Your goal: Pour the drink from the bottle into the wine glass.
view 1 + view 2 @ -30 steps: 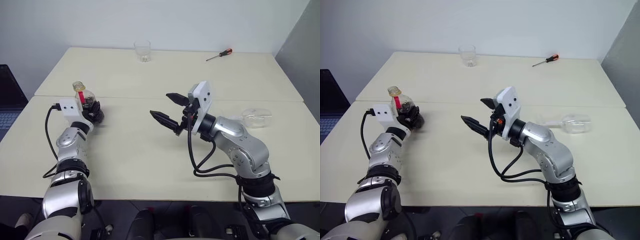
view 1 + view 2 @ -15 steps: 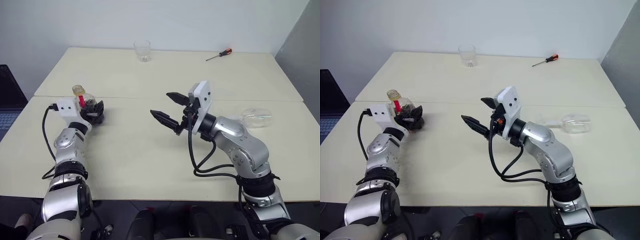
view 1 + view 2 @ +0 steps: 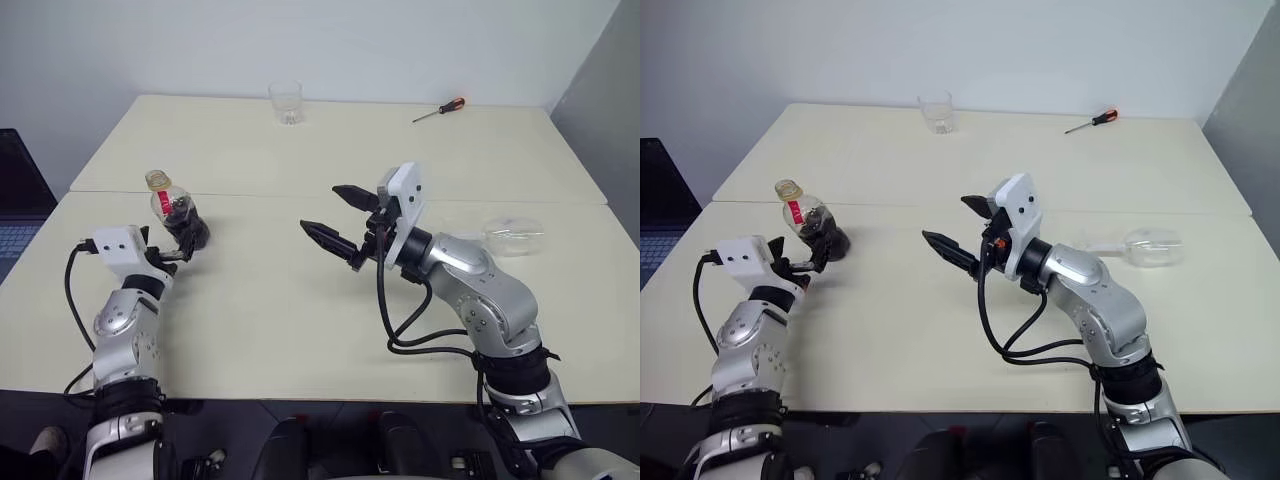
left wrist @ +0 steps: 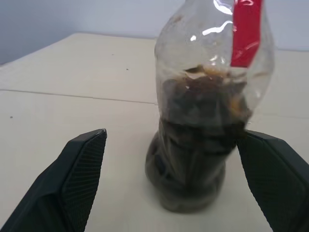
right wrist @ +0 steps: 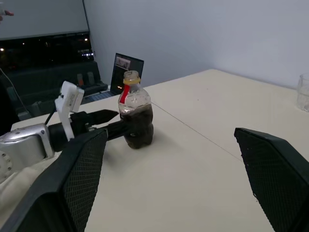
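The bottle [image 3: 177, 213] stands upright on the table at the left, with a red label strip and a yellowish top. The dark drink [image 4: 193, 169] fills its lower half. My left gripper [image 3: 180, 248] is open just in front of the bottle, its fingers apart on either side and off the plastic. My right gripper [image 3: 320, 208] hangs open over the middle of the table, empty, pointing toward the bottle [image 5: 135, 118]. The wine glass [image 3: 512, 237] lies on its side at the right, beyond my right forearm.
A short clear tumbler [image 3: 285, 102] stands at the back centre and a red-handled screwdriver [image 3: 438, 110] lies at the back right. A seam [image 3: 260, 197] runs across where two tables meet. A laptop [image 3: 15, 200] sits off the left edge.
My left gripper has opened, let go of the bottle and drawn back toward me. The bottle stays upright on the table. The right arm has not moved.
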